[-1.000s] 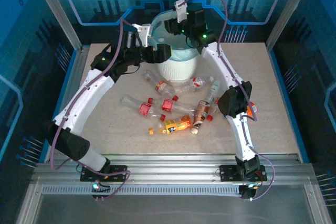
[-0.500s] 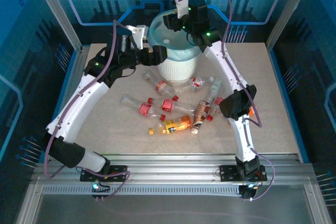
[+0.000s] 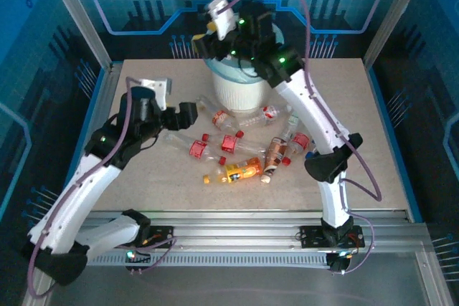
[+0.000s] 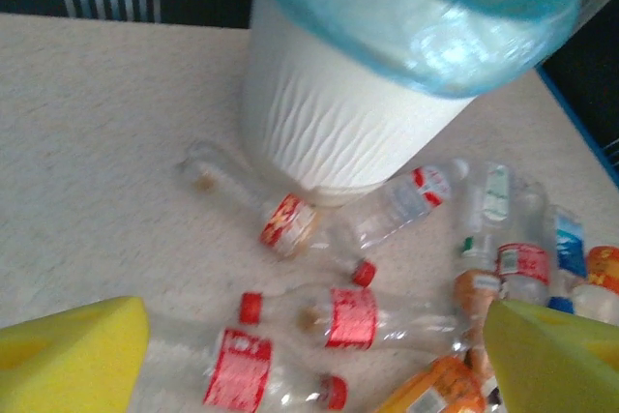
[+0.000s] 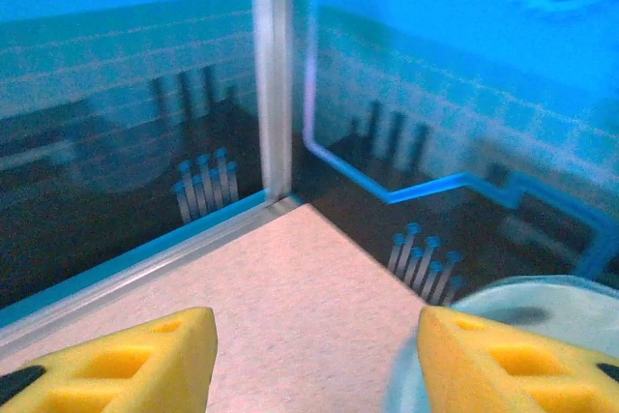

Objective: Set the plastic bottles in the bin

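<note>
Many bottles (image 3: 231,142) lie in a loose heap on the bench (image 3: 373,148) just in front of the bin (image 3: 240,94), the nearest ones against its white ribbed base. The left pincer (image 4: 309,365) hangs over the heap's left side, yellow jaws wide apart with nothing clamped. The right pincer (image 5: 309,365) is high beside the bin's rim, jaws apart and empty, facing the bench's far left corner.

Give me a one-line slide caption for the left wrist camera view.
Open left gripper above scattered plastic bottles lying on the table beside the bag-lined white bin.
</note>
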